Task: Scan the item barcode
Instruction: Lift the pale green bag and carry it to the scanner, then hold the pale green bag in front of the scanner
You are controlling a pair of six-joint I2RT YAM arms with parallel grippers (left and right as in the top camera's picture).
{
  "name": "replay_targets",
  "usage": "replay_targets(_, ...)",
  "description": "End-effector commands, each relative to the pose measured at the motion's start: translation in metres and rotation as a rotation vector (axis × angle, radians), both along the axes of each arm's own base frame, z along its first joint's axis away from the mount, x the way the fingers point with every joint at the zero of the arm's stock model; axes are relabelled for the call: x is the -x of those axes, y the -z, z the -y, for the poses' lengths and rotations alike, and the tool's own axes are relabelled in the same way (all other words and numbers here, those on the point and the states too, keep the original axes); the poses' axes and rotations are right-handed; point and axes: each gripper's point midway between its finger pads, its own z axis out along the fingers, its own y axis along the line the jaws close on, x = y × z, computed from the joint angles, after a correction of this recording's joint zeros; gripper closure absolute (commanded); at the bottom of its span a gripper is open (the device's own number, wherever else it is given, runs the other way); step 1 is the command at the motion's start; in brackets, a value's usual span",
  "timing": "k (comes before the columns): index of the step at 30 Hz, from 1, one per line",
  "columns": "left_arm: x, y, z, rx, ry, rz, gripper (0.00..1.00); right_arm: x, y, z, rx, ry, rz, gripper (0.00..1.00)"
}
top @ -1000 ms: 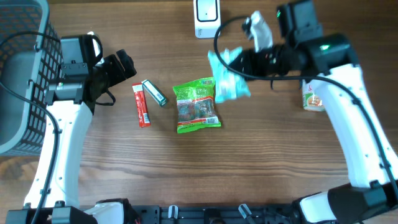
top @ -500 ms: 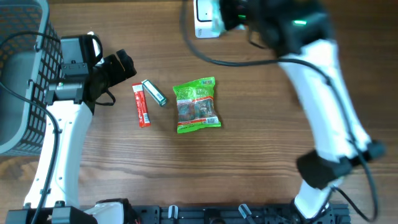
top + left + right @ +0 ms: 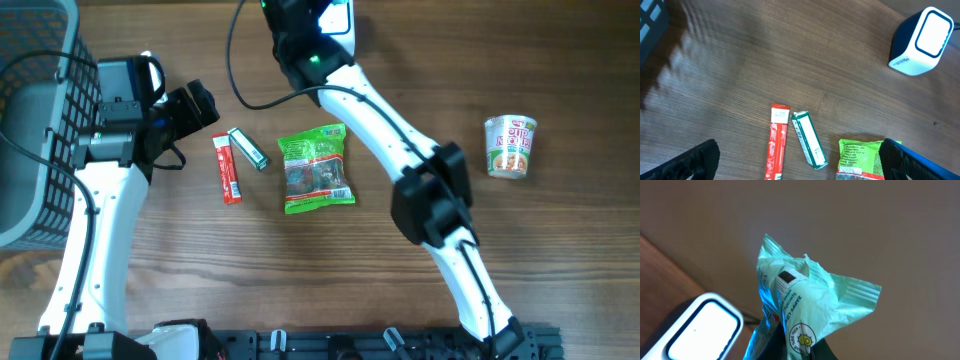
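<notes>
**Crinkled pouch held up beside the scanner**

The right fingers [image 3: 807, 352] are pinched narrow on the lower part of a mint-green pouch [image 3: 805, 305] and hold it clear of the surface. In the right wrist view the pouch is just beside the barcode scanner [image 3: 700, 327], whose pale window shows at the lower left.

The pouch looks like thin plastic film: light, soft, crumpled and probably slippery. It will likely fold and hide its print if squeezed mid-body. A grip along a sealed edge looks safest, since that leaves the printed face flat toward the window.

The left fingers [image 3: 697, 160] are spread wide and hold nothing. They hang well to the left of the scanner, over bare wood.

On the surface in front of the scanner lie a red stick packet [image 3: 228, 168], a small green-and-white box [image 3: 247, 149] and a green snack bag [image 3: 317, 168]. A cup of noodles [image 3: 510, 146] stands well to the scanner's right, and a grey basket [image 3: 40, 120] sits far to its left.

From overhead, the right arm [image 3: 380, 110] covers most of the scanner, and neither the pouch nor the fingers gripping it can be seen there. A white strip with a dark patch near the pouch's top fold may be the code, but it is too small to tell. The pouch's bottom is cut off.
</notes>
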Motion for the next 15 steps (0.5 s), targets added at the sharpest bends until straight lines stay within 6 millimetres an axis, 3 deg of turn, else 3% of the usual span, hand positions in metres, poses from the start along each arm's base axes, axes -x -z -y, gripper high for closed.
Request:
replay_targets(1, -0.001, 0.0, -0.003, -0.008, -0.003, 0.002, 0.0, -0.022, 0.037, 0.006, 0.255, 0.035, 0.025, 0.96)
replay_targets(9, -0.001, 0.0, -0.003, -0.008, -0.003, 0.002, 0.0, -0.045, 0.082, 0.003, 0.393, -0.011, 0.077, 0.96)
replay_targets(15, -0.001, 0.0, -0.003, -0.008, -0.003, 0.002, 0.0, -0.049, 0.086, -0.001, 0.337, -0.026, 0.136, 0.96)
